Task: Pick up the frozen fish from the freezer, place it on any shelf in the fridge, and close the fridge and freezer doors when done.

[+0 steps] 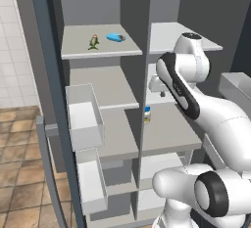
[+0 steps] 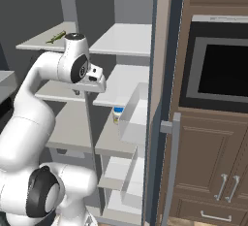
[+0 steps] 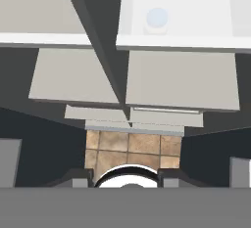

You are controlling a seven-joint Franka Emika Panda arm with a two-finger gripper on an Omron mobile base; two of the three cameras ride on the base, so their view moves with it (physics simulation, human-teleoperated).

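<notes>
The frozen fish [image 1: 93, 41] lies on the freezer's upper shelf [image 1: 78, 51], next to a small blue oval object [image 1: 115, 37]; the right base view shows the fish [image 2: 56, 37] at that shelf's far end. My gripper [image 2: 80, 92] points downward in front of the divider between freezer and fridge, one shelf lower than the fish and to its right. In the hand view the fingertips [image 3: 78, 178] stand apart with nothing between them, looking down past shelf edges to the floor. Both doors are open: the freezer door [image 1: 51, 100] and the fridge door [image 2: 160, 74].
A small jar [image 1: 147, 113] with a blue lid [image 3: 157, 17] stands on a fridge shelf near the divider. White bins [image 1: 84, 119] hang inside the freezer door; bins [image 2: 133, 118] line the fridge door. A built-in oven [image 2: 223, 70] and wooden cabinets stand to the right.
</notes>
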